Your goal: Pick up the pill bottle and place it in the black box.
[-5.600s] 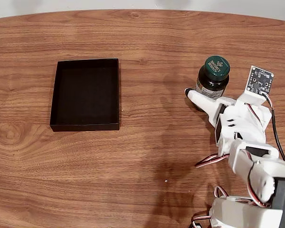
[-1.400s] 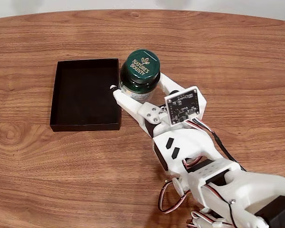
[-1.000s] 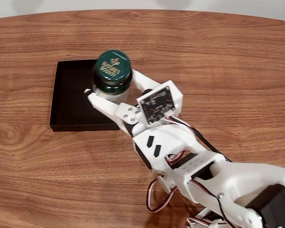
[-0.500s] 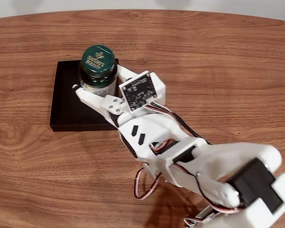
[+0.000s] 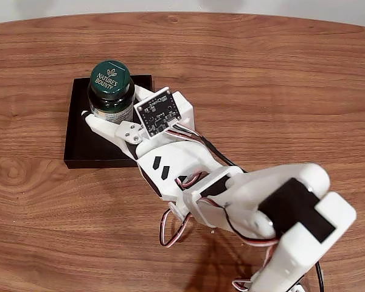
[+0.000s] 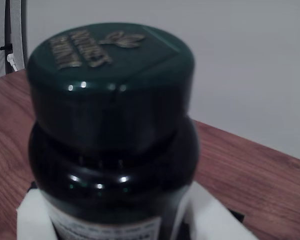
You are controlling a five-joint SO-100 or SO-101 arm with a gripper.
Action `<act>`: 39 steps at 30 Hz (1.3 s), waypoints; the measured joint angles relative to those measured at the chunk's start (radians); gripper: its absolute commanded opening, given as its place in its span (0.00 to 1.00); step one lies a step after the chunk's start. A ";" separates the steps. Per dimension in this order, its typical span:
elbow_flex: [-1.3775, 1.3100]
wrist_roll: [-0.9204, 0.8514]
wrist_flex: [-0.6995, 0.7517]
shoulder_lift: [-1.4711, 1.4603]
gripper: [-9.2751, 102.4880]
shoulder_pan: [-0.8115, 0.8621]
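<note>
I had my white two-finger gripper (image 5: pixel 112 115) pinched around the dark amber pill bottle with its green cap (image 5: pixel 111 91), held over the shallow matte black box (image 5: pixel 82 149), lowering and release seemingly left.

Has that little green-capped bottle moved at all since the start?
Yes. The bottle, held in the gripper, has moved left across the table and is now over the black tray.
</note>
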 measured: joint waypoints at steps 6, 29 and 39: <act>-0.054 0.000 0.000 -0.074 0.23 0.000; -0.209 0.000 -0.025 -0.288 0.26 0.015; -0.219 -0.021 -0.028 -0.348 0.25 0.015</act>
